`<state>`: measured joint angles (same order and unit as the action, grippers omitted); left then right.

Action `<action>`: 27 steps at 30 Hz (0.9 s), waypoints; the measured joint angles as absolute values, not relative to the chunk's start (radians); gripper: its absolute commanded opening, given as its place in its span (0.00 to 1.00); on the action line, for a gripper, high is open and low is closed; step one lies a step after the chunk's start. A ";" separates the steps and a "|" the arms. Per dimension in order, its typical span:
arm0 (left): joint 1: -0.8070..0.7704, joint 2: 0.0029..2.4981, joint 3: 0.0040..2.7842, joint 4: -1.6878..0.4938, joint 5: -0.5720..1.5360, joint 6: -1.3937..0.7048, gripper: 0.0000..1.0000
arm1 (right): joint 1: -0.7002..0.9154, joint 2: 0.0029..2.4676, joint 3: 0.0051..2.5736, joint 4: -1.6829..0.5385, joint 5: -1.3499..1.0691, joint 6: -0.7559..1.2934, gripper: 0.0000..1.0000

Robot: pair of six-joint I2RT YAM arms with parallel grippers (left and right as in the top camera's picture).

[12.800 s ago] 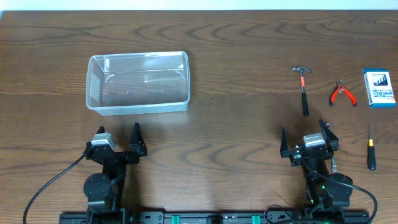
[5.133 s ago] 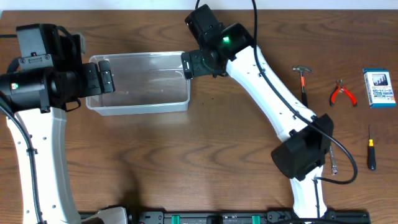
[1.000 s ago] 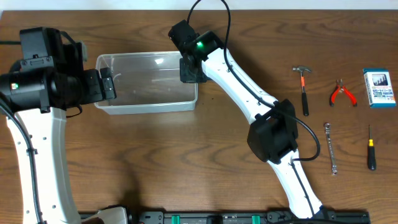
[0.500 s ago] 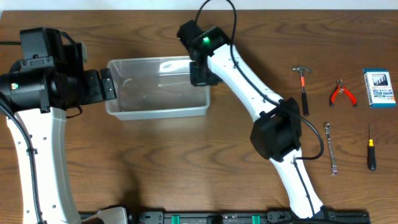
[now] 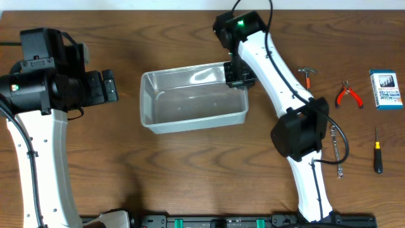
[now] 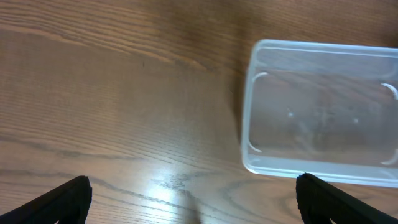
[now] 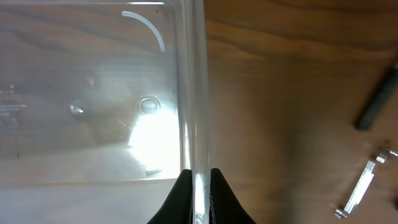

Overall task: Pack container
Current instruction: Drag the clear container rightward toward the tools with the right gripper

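Apparently, the left fingers (image 5: 106,86) hung wide open and empty over the table (image 5: 190,180). One clear container (image 5: 190,101), empty, stood mid-table; the right fingers (image 5: 239,76) were clamped shut on its right wall. Placing it seemed the step in hand; next they should probably release it and fetch a tool. Rightward lay one hammer (image 5: 307,71), one wrench (image 5: 339,163), one pliers (image 5: 348,94), one screwdriver (image 5: 377,153), one blue-white box (image 5: 385,89).
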<state>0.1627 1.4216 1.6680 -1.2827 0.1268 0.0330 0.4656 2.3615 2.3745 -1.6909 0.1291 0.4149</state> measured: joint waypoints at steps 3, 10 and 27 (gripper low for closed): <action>0.163 1.422 1.668 -1.283 0.127 0.033 0.98 | 0.459 2.341 2.374 -1.694 0.144 0.397 0.01; 0.163 1.422 1.668 -1.296 0.127 0.033 0.98 | 0.458 2.307 2.374 -1.694 0.158 0.350 0.01; 0.163 1.422 1.668 -1.299 0.126 0.033 0.98 | 0.317 2.185 2.311 -1.696 0.218 0.294 0.01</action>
<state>0.1627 1.4216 1.6680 -1.2991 0.1265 0.0330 0.3172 2.1853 2.3108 -1.6962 0.2176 0.2939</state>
